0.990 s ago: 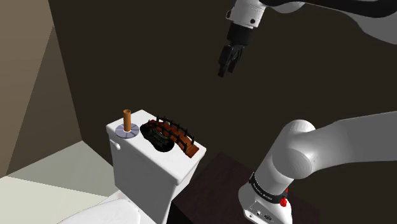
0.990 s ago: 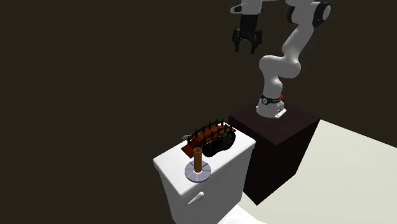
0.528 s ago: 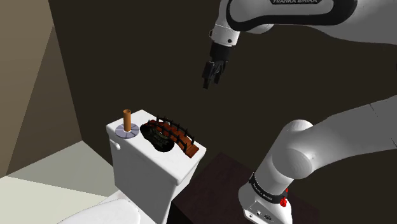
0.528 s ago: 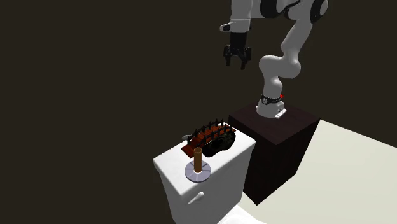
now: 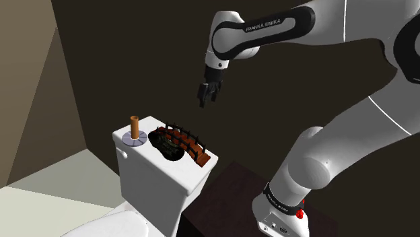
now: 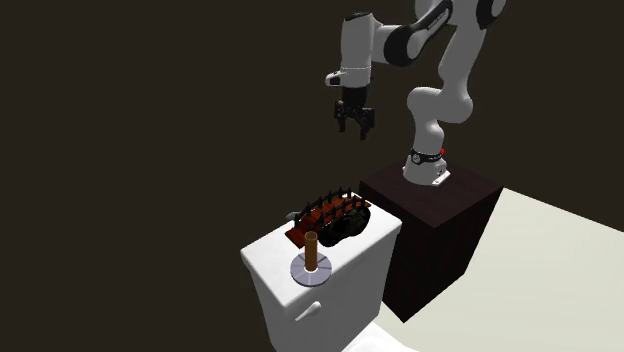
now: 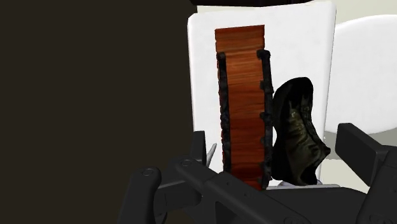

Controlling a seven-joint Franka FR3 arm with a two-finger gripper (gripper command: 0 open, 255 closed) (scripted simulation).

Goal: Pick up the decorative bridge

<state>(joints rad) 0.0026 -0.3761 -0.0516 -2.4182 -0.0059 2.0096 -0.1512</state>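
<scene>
- A white tank lid (image 5: pixel 176 170) carries the decorative bridge (image 5: pixel 186 143), a dark, crumpled shoe-like object (image 5: pixel 164 143) and a brown cylinder (image 5: pixel 134 126) upright on a grey disc.
- The bridge lies along the lid's wall-side edge, with the dark object touching its other flank.
- The bridge has reddish-brown planks, wood-grained, and black beaded railings on both sides.
- The gripper (image 6: pixel 355 125) hangs well above the lid, its fingers spread wide and holding nothing.
- A dark box stand (image 6: pixel 445 215) sits beside the tank.
</scene>
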